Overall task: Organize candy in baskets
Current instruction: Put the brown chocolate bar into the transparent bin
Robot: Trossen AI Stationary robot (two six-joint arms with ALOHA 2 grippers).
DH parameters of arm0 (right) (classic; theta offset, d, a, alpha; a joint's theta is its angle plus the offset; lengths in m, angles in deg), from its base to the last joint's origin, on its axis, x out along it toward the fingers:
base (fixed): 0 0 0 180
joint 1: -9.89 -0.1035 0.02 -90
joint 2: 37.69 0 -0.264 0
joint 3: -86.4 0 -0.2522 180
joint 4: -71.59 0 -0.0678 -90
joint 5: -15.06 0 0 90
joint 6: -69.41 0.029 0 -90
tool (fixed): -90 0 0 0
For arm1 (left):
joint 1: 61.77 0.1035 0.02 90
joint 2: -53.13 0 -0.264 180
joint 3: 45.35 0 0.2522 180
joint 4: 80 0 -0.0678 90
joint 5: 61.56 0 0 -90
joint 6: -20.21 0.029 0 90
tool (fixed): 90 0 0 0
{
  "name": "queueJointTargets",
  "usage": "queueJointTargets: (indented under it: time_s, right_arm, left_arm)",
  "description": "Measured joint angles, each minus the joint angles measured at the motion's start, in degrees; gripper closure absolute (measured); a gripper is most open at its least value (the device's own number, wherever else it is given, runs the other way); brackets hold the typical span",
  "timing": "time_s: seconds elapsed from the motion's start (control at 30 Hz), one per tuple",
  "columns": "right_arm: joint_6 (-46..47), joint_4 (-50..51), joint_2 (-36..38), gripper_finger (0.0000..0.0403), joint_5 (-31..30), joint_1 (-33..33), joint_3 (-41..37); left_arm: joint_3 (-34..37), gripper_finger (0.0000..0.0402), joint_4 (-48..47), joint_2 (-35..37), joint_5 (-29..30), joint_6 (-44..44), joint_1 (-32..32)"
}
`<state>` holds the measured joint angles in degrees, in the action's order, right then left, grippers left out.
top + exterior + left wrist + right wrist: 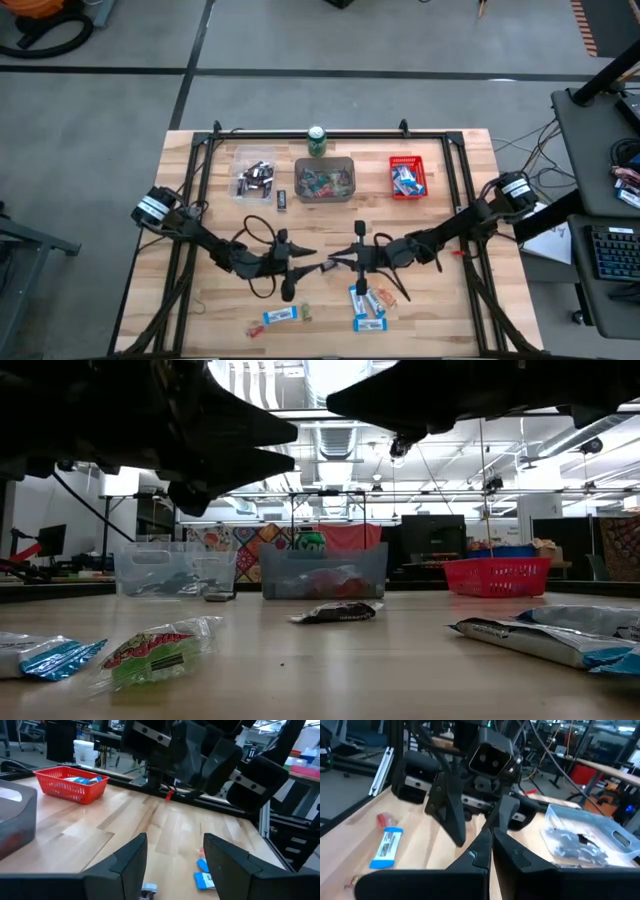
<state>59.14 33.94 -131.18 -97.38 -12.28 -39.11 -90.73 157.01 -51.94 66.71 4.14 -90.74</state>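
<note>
Sorting is standing between picks: left gripper point(318, 258), fingers apart and empty, is facing right gripper point(335, 262), fingers together, mid-table. Loose candy point(367, 307) is lying nearer the front edge; baskets point(408, 177) are sitting behind. Next move, in my judgement, calls for lowering onto a wrapper.

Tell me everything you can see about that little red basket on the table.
The red basket is a small rectangular bin, plastic by the look of it, with slotted walls and a solid rim. It stands upright near the table's back edge, rightmost in a row with a grey bin and a clear bin, apart from both. Inside lie blue-and-white wrapped candies. Neither robot hand touches it; both hang over the table's middle, nearer the front.
</note>
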Motion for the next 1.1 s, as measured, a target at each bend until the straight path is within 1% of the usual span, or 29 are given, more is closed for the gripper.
queueJointTargets:
  time_s: [0.1, 0.3, 0.43, 0.7, 0.83, 1.1]
  right_arm:
    - [1.5, 1.8, 0.2, 0.0394, 0.0, 0.1, 0.0]
    - [7.0, 7.7, 0.4, 0.0394, 0.4, 0.2, -0.1]
    - [9.6, 11.8, 0.4, 0.0394, 0.5, 0.3, -0.1]
    - [13.6, 13.5, 0.5, 0.0394, 0.4, 0.7, -0.1]
    - [14.5, 15.8, 0.5, 0.0394, 0.1, 1.6, -0.1]
    - [15.0, 15.7, 0.5, 0.0394, 0.1, 2.3, -0.1]
  left_arm:
    - [0.4, 0.0223, -0.5, 0.2, 0.0, -0.1, -0.3]
    - [0.4, 0.0223, -6.5, 0.3, 0.0, -2.1, -0.3]
    - [0.4, 0.0223, -7.0, 0.2, 0.1, -2.7, -0.3]
    - [0.4, 0.0223, -9.2, 0.2, 0.1, -3.3, -0.3]
    - [0.4, 0.0223, -9.6, 0.2, 0.1, -3.9, 0.0]
    - [0.4, 0.0223, -9.6, 0.2, 0.1, -3.9, 0.3]
